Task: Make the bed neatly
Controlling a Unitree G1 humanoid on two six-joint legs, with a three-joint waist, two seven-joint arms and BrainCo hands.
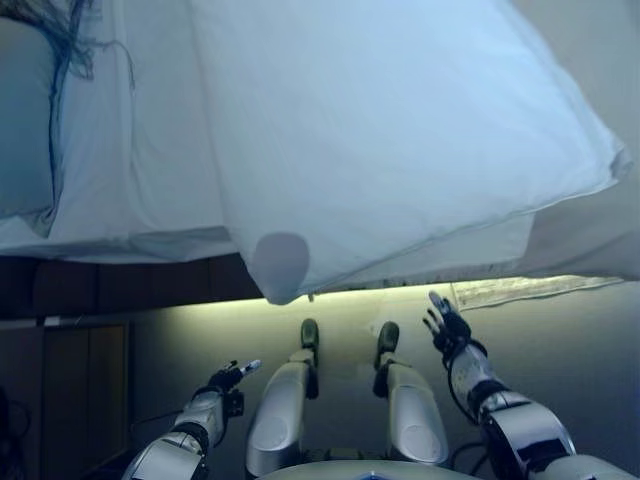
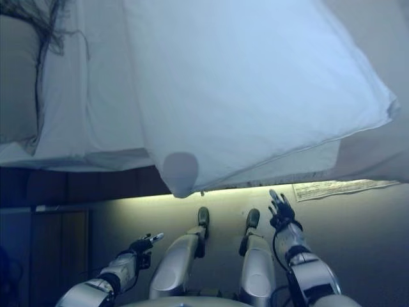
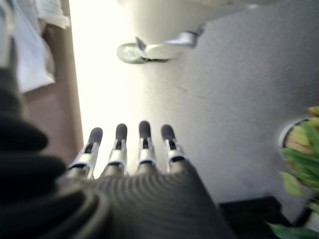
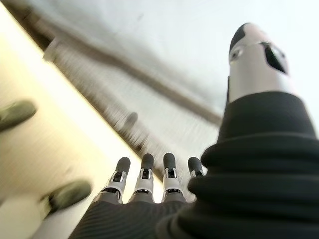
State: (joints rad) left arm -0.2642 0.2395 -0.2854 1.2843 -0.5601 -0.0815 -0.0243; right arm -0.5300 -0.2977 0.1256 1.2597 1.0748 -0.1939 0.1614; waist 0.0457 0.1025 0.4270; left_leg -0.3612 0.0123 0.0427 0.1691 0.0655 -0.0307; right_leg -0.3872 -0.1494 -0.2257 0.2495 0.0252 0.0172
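Note:
A large white duvet (image 1: 400, 130) lies askew on the bed, one corner (image 1: 278, 262) hanging over the bed's near edge. Under it is a white sheet (image 1: 140, 150), rumpled toward the left. A pillow (image 1: 25, 120) lies at the far left. My left hand (image 1: 228, 380) hangs low on the left, below the bed's edge, fingers straight and empty; its fingers (image 3: 129, 144) point at the floor. My right hand (image 1: 447, 328) is raised just below the bed's near edge on the right, fingers spread, holding nothing. Its fingers (image 4: 149, 174) show against the floor.
A dark wooden bed frame (image 1: 120, 285) runs under the mattress on the left. A dark tangle of cords (image 1: 70, 40) lies at the upper left. A patterned rug (image 1: 520, 290) lies on the floor near the right hand. A potted plant (image 3: 301, 149) stands on the floor.

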